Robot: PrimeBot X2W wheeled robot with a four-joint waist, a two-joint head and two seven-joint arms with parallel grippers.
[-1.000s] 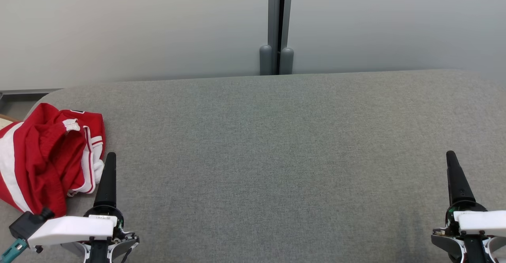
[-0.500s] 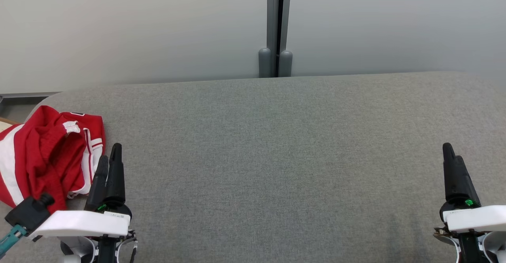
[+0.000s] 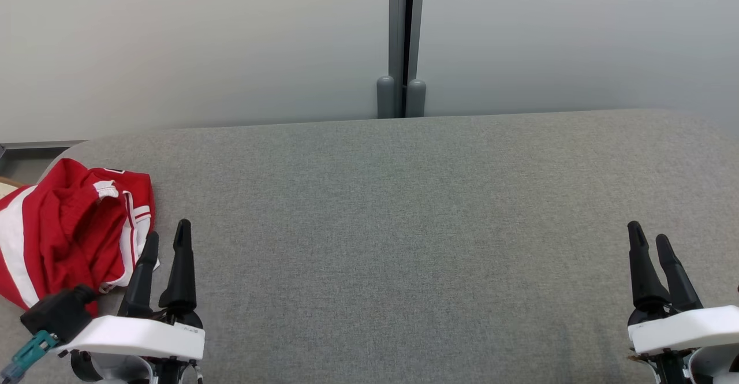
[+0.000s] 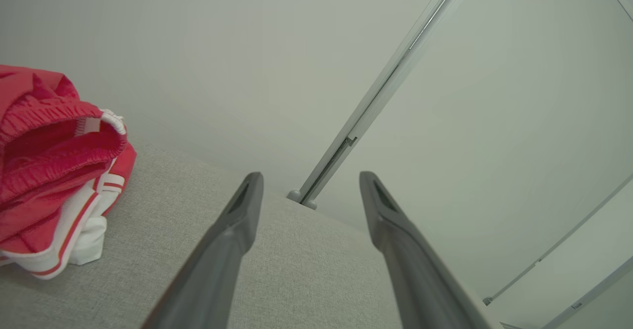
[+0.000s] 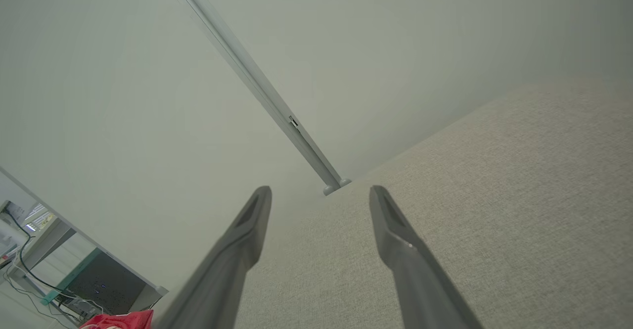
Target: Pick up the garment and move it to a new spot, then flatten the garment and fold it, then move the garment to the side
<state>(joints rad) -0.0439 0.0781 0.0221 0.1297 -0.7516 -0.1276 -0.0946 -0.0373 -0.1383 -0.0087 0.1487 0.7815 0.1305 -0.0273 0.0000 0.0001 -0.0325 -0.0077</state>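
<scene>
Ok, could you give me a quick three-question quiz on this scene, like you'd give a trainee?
1. True or false: the left gripper is holding the red-and-white garment.
2. Which is nearer the garment? A) left gripper B) right gripper
3. Fill in: seen from the robot, the garment lies crumpled at the ____ end of the grey table.
Key: 1 false, its jaws stand open beside the garment; 2 A; 3 left.
</scene>
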